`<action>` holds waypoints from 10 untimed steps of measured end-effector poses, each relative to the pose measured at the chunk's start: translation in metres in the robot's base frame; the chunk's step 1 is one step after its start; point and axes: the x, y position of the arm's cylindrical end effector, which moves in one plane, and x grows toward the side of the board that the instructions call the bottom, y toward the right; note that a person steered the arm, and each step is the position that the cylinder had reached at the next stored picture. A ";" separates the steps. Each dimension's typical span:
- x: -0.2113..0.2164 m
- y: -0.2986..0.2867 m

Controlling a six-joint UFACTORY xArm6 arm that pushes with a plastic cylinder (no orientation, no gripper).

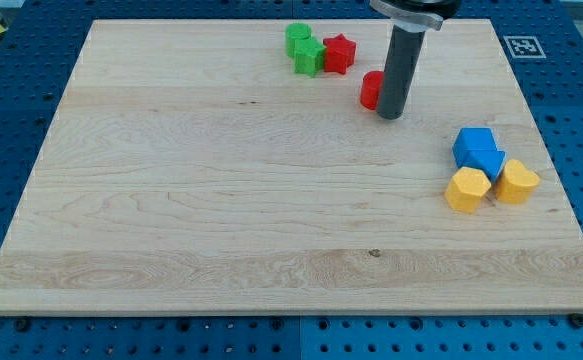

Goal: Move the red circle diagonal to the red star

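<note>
The red circle (371, 90) sits near the view's top, right of centre, partly hidden behind my rod. The red star (339, 53) lies up and to the left of it, a short gap away. My tip (391, 115) rests on the board right against the red circle's right side, slightly below it. The red star touches a green block (308, 58) on its left.
A second green block (297, 38) sits at the top just left of the star group. At the view's right, two blue blocks (478, 150) touch a yellow hexagon (467, 189) and a yellow heart-like block (517, 182). The wooden board (221, 200) edges border a blue perforated table.
</note>
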 end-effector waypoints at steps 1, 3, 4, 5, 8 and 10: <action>-0.004 0.041; -0.011 0.033; -0.020 0.013; -0.025 -0.012; -0.052 -0.031; -0.090 -0.016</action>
